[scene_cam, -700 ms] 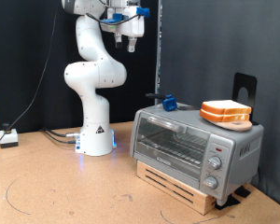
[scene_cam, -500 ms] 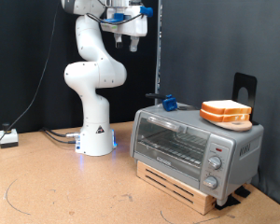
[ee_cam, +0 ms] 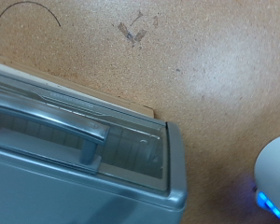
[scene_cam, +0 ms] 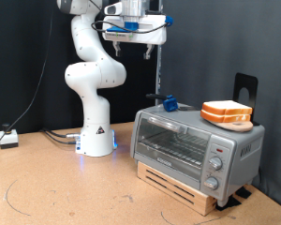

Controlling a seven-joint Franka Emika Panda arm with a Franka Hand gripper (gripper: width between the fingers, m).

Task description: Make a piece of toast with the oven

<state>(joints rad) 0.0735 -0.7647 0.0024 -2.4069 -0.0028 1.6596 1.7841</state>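
The silver oven (scene_cam: 192,145) stands on a wooden base at the exterior view's right, with its glass door shut and two knobs (scene_cam: 215,161) on its right side. Two near-identical slices of bread (scene_cam: 227,113) lie stacked on its roof at the right; I cannot tell which one is the piece of toast. My gripper (scene_cam: 144,49) hangs high in the air, above and to the left of the oven, touching nothing. The wrist view looks down on the oven's corner (ee_cam: 131,182) and its grey bar handle (ee_cam: 56,131); no fingers show there.
A small blue object (scene_cam: 169,103) sits on the oven's roof at the left. A black bracket (scene_cam: 244,89) stands behind the bread. The arm's white base (scene_cam: 96,141) is left of the oven, and a cable box (scene_cam: 7,139) lies at the far left. The table is brown cork.
The hand has swung to the right and turned, so it now hangs nearer to above the oven's left end. The oven and the bread have not moved.
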